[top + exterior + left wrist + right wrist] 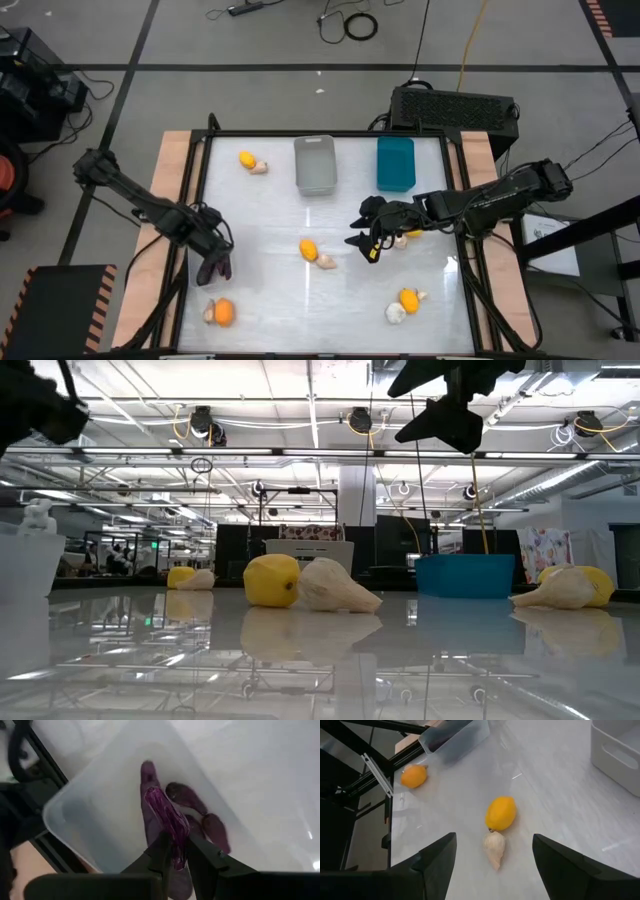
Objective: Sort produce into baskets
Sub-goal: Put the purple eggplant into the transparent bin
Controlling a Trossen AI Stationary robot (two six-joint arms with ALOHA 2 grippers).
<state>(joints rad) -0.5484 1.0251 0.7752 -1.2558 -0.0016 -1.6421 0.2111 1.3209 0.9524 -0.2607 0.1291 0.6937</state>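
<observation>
The left gripper (175,854) hangs over the clear bin (100,805) at the table's left edge, its fingers pinched tight on a purple eggplant (167,822); more eggplants (202,817) already lie on the bin's floor below it. The right gripper (495,865) hovers above the table right of the middle, its fingers spread wide with nothing between them, and under it a yellow lemon (501,813) touches a cream garlic bulb (494,847). Near the front edge, an orange fruit (224,312) sits beside a garlic bulb on the left, and another orange fruit (409,299) sits with a pale bulb (396,314) on the right. Farther back, a yellow fruit (246,158) and a bulb lie near the back left, next to the grey bin (315,165), and the blue bin (396,163) stands beside it, both along the table's far edge (330,134).
</observation>
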